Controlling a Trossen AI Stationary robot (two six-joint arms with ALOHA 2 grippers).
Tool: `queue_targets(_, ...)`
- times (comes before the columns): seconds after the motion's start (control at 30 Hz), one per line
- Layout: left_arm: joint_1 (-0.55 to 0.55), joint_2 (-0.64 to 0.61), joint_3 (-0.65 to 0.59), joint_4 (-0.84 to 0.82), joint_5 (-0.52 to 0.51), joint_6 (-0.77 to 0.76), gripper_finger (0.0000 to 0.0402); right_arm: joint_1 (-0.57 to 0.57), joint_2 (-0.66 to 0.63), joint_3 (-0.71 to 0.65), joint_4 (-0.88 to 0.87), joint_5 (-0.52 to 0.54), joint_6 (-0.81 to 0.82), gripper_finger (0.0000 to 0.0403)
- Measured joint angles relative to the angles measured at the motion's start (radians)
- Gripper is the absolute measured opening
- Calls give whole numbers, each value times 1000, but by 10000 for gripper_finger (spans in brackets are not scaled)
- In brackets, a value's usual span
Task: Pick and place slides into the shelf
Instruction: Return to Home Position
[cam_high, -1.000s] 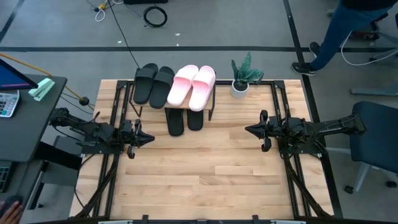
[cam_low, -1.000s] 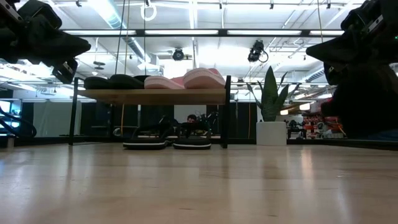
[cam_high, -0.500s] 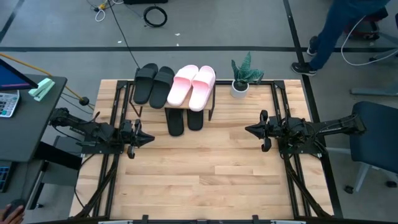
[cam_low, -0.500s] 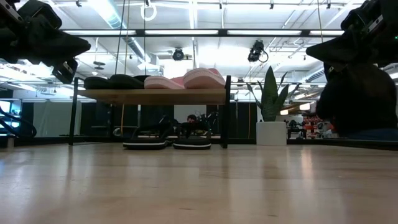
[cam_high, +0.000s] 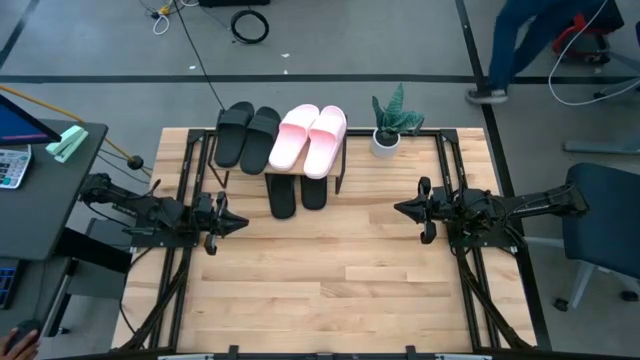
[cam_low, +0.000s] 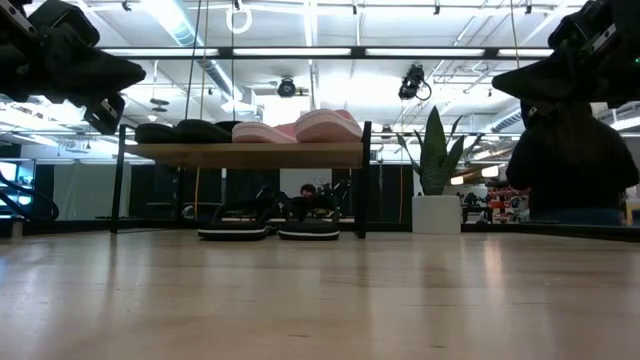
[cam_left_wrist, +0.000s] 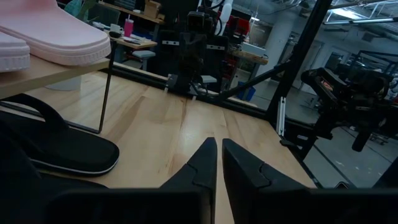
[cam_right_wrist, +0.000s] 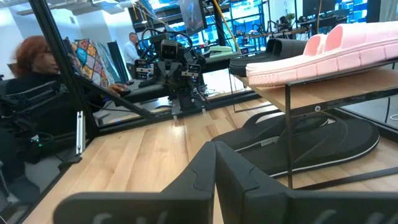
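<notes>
The shelf (cam_low: 250, 154) stands at the table's far middle. Two black slides (cam_high: 240, 133) and two pale pink slides (cam_high: 310, 138) lie side by side on its top board. Two thin black flip-flops (cam_high: 297, 194) lie flat on the tabletop under it, also seen in the low view as the flip-flops (cam_low: 270, 228). My left gripper (cam_high: 243, 222) hangs level over the table's left side, shut and holding nothing; its tips (cam_left_wrist: 218, 149) point toward the right arm. My right gripper (cam_high: 398, 209) hangs level over the right side, shut and holding nothing (cam_right_wrist: 215, 149).
A potted plant (cam_high: 388, 125) stands on the table just right of the shelf. Bare wooden tabletop (cam_high: 320, 270) lies between the arms and toward the near edge. A desk (cam_high: 40, 170) stands off the table's left. A person (cam_high: 525, 45) moves beyond the far right corner.
Both arms have kept still and the slides lie as before. The person beyond the table's far right corner has walked on.
</notes>
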Motion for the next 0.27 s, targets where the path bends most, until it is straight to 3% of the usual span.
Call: queue_targets(0.27, 0, 0, 0, 0, 0, 0, 24, 0, 0, 0, 0, 0, 0, 14)
